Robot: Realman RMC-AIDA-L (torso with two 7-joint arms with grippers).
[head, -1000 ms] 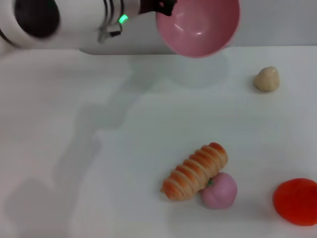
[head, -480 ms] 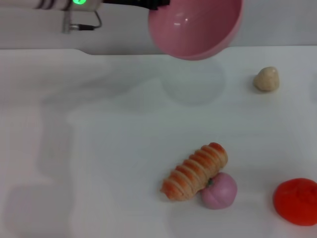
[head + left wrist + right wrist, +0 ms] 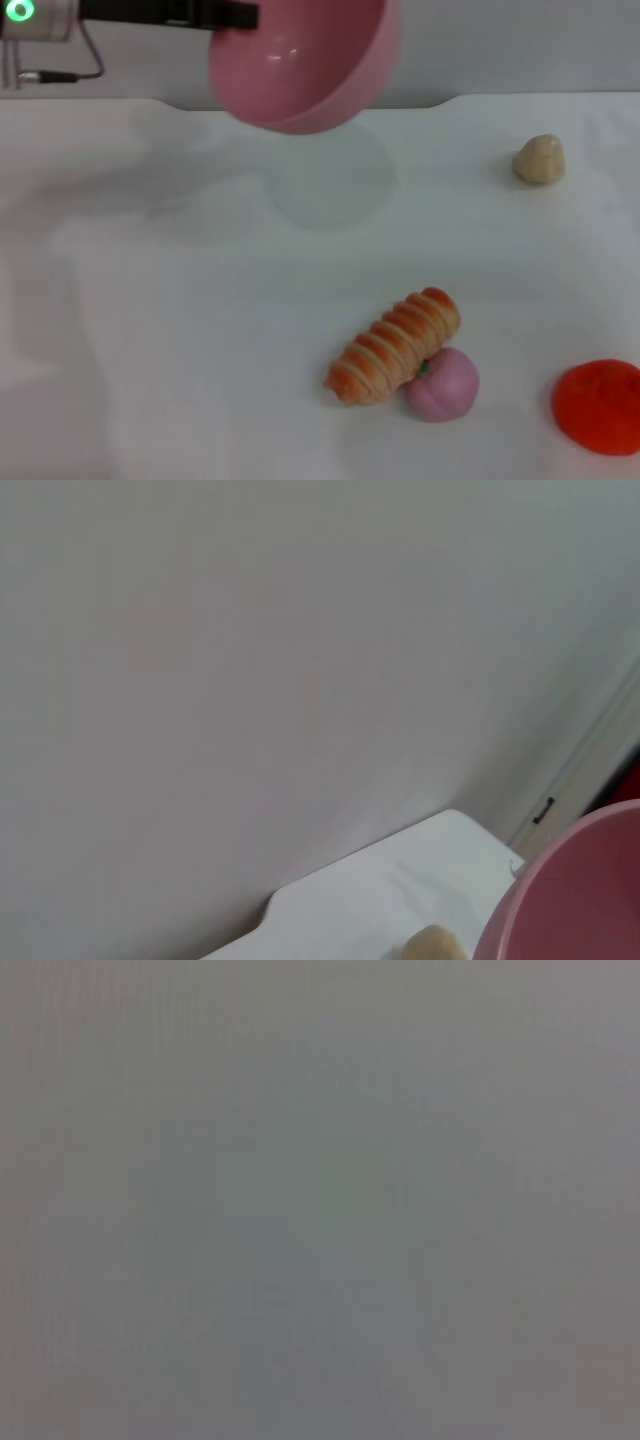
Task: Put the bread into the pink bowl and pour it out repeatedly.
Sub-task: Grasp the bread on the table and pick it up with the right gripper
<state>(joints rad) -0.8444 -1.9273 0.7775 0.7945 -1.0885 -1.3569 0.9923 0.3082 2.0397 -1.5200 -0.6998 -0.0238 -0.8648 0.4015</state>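
While the left gripper (image 3: 235,15) clamps the empty pink bowl's (image 3: 300,60) rim aloft, the bread (image 3: 394,346), touching the peach ball (image 3: 442,384), looks light and rigid, best pinched across its ridged middle; right gripper unseen.

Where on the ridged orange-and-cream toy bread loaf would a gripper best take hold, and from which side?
Probably from above, across the middle of the ridged orange-and-cream toy loaf, jaws closing on its long sides. Its near-right flank touches the small pink ball, so a grip nearer the free lower-left end looks safer.

Pink bowl (image 3: 310,70) glossy smooth plastic; bread (image 3: 393,345) ridged; table (image 3: 200,330) matt.
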